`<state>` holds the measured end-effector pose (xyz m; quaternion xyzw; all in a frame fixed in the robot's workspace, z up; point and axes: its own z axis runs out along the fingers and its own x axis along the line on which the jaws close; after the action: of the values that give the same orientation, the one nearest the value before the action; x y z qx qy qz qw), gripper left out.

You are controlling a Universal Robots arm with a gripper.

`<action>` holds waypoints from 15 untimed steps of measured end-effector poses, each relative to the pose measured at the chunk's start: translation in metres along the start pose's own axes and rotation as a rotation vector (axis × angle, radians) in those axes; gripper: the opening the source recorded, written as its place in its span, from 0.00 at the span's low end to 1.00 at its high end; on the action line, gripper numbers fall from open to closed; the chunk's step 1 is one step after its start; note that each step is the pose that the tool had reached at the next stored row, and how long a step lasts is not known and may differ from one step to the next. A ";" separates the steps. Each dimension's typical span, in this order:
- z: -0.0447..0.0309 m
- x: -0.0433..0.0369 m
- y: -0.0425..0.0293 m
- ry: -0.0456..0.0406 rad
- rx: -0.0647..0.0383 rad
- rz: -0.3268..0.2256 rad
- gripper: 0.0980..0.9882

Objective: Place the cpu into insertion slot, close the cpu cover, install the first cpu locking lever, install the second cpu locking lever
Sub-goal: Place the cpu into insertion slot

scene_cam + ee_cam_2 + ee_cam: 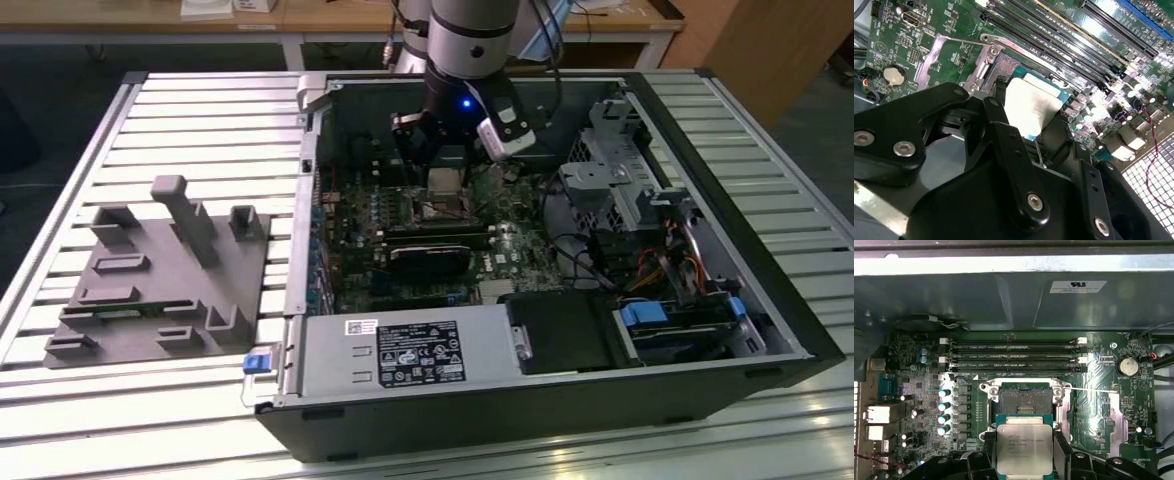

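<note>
My gripper (1023, 442) is shut on the cpu (1021, 447), a small square chip with a pale grey metal face on a green backing. Black fingers (1061, 450) press on two opposite edges of it. The chip hangs a little above the board, just short of the insertion slot (1024, 400), whose silvery frame and dark centre lie uncovered. In the second wrist view the cpu (1031, 107) sits between the fingers, beside the insertion slot (1004, 65). In the exterior view the gripper (447, 165) holds the cpu (445, 181) over the insertion slot (441, 211). Thin wire levers (1089, 388) lie beside the socket.
Long memory slots (1014, 352) run just beyond the socket, under the case wall. A black card (430, 255), a white-labelled power supply box (400, 352) and a drive cage (621, 185) crowd the case. A grey fixture (160, 275) stands on the slatted table at the exterior view's left.
</note>
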<state>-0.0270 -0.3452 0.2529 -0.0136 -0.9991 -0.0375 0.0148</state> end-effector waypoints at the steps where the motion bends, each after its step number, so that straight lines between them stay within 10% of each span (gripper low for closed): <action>1: 0.0000 0.0000 0.0000 -0.0006 0.000 0.007 0.49; 15: 0.0007 0.0000 0.0000 -0.0173 -0.003 0.228 0.49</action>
<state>-0.0270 -0.3452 0.2522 -0.1275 -0.9911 -0.0370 0.0104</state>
